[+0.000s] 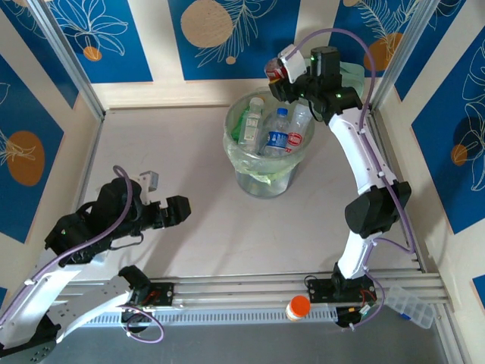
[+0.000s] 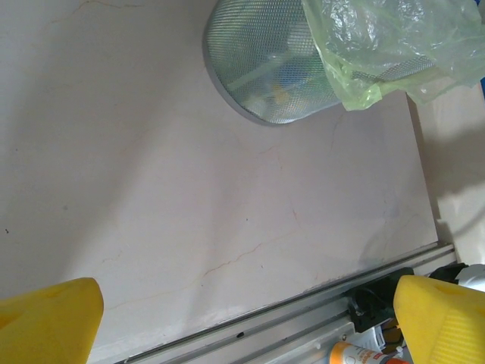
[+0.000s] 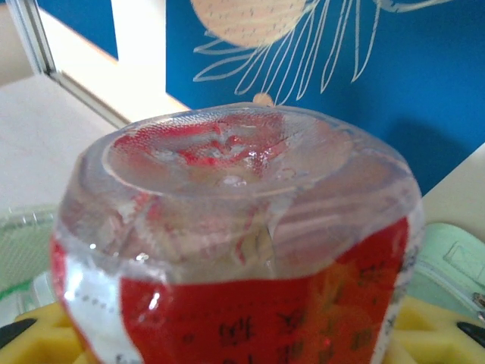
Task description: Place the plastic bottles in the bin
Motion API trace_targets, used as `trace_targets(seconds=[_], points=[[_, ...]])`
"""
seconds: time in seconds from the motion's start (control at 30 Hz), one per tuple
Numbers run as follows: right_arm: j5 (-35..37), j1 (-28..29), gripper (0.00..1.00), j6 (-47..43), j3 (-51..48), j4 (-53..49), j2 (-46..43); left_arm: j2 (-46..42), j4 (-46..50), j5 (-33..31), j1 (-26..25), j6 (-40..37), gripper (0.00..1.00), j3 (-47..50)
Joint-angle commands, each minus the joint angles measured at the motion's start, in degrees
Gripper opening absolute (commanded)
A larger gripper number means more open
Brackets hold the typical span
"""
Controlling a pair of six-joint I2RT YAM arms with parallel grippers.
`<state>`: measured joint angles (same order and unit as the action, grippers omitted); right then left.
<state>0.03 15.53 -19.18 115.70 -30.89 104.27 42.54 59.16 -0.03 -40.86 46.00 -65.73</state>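
From the top view the right gripper [image 1: 284, 76] hangs at about 1 o'clock of the bin [image 1: 261, 184], clamped on a red-labelled bottle [image 1: 276, 70] just over the far rim; to drop it cleanly, I judge the arm should carry it a little toward 7 o'clock, over the middle of the mouth, before letting go, since the bin is nearly full and a bottle released at the rim could bounce out. Several clear bottles [image 1: 279, 135] with blue and white caps lie packed inside, and the left gripper [image 1: 179, 209] waits at 8 o'clock of the bin, well apart from it, jaws wide and holding nothing, over the pale table [image 1: 174, 152]. The left wrist view has the two yellow fingers [image 2: 49, 322] spread far apart at 7 and 5 o'clock over matte, faintly veined tabletop, with the bin's round, frosted, mesh-textured wall [image 2: 261, 72] and crinkled pale green bag [image 2: 386, 45] at 12 to 1 o'clock. In the right wrist view the held bottle's ridged clear base [image 3: 227, 163] faces the lens, thin and dented, its glossy red label [image 3: 258, 326] below, seated between ribbed yellow pads [image 3: 436, 334]; a mint-green case [image 3: 455, 258] sits at 4 o'clock
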Motion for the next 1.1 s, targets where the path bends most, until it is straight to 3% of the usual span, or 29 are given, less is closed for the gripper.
trace_targets(seconds=[0.0,0.13,0.33,0.67,0.83,1.07], points=[[0.2,0.6,0.54,-3.2,-2.2,-1.2,-0.3,0.6,0.3,0.0,1.1,-1.7,0.98,-1.2],[0.9,0.2,0.55,-3.3,-3.2,-1.4,-0.1,1.1,0.2,0.2,1.6,-2.3,0.99,-1.5],[-1.7,-0.1,0.69,-2.2,-3.2,-1.5,-0.4,1.6,0.1,0.6,2.3,-2.8,0.99,-1.3],[-5.2,-0.1,0.72,-0.4,-2.2,-1.4,-0.5,2.0,-0.4,1.7,3.4,-3.4,0.99,-1.5],[-8.3,-0.4,0.78,3.0,0.8,-0.8,0.3,2.4,-0.5,2.1,3.8,-3.6,0.99,-1.5],[-12.7,-1.2,0.71,10.7,4.8,0.9,2.6,2.6,-0.6,2.4,4.3,-3.9,0.99,-1.9]])
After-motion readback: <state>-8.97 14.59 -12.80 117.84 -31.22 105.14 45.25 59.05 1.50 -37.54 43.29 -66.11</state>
